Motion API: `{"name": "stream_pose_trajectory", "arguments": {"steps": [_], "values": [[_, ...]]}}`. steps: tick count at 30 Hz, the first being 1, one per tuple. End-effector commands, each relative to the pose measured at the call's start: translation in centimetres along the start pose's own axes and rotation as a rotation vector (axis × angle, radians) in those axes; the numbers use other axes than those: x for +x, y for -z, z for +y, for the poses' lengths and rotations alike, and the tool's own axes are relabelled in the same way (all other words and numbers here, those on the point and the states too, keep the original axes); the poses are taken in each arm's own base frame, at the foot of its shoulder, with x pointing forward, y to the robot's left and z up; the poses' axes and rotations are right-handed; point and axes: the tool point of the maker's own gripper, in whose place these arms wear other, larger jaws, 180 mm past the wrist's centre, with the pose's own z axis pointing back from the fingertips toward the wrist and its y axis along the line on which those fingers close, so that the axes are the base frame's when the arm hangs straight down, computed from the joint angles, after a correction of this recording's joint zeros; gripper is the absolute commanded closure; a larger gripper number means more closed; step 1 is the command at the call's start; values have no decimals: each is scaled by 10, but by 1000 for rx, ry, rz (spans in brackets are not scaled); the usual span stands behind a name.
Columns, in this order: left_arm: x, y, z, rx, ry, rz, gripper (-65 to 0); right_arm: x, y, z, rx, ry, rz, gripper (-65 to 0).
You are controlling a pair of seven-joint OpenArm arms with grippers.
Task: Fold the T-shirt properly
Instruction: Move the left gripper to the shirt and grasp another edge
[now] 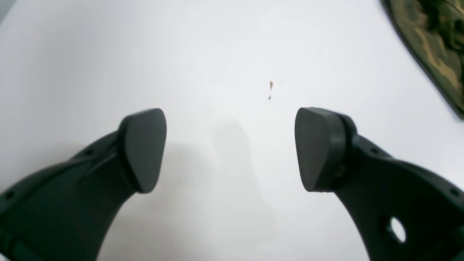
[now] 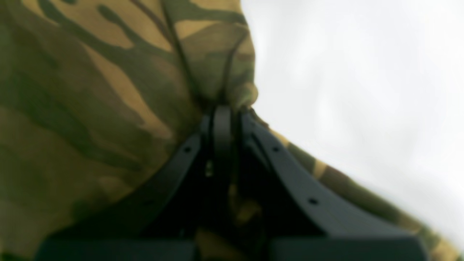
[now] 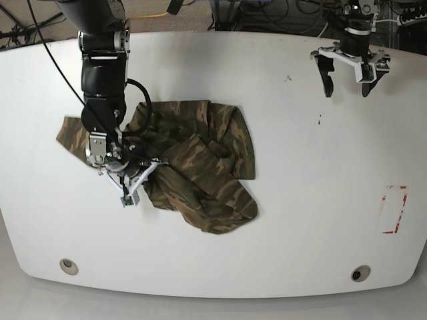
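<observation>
The right gripper (image 2: 224,108) is pressed together on a bunched ridge of the T-shirt (image 3: 193,160); in the right wrist view the two fingers meet with camouflage fabric puckered at their tips, so a pinch on the cloth is established. In the base view this gripper sits low at the garment's edge toward that view's left, near the front of the crumpled mass. The left gripper (image 1: 230,148) is spread wide and empty, hovering over bare table (image 3: 300,200) well apart from the garment; only a corner of the fabric shows at the upper right of its wrist view. The T-shirt lies on the table in that view's left-centre area, rumpled and partly doubled over itself, with one sleeve or flap extending toward the left edge and a loose lobe hanging toward the front. No flat layout and no clean fold line is visible. Judged from this state, the task is at an early stage: a first grasp is made, but spreading the garment flat, aligning sleeves and hem, and every actual fold remain outstanding. The left arm has not yet engaged the cloth.
</observation>
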Motion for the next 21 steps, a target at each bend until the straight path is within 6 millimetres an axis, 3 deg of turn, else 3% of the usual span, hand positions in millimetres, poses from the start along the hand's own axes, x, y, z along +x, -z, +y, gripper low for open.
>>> {"name": "stream_pose_trajectory", "arguments": {"steps": [1,8,11,13,17,19,21], "values": [[5,3,-6,-30,16,3,-518,16,-24,-3,-32,-25,-74,0],[11,29,-12,-44,13,68,-518,-24,-68,17,-45,-5,-61,0],[15,36,-13,-42,11,79,-518,-27,-77,21,-47,-13,-70,-8],[19,39,-13,-42,10,76,-518,-25,-79,21,-49,-19,-75,-55],[27,45,-12,-41,14,56,-518,-15,-83,5,-80,8,-105,-311],[29,47,-12,-41,14,54,-518,-6,-84,-4,-97,26,-124,-406],[29,48,-12,-41,14,63,-518,-2,-82,-8,-89,29,-129,-415]]}}
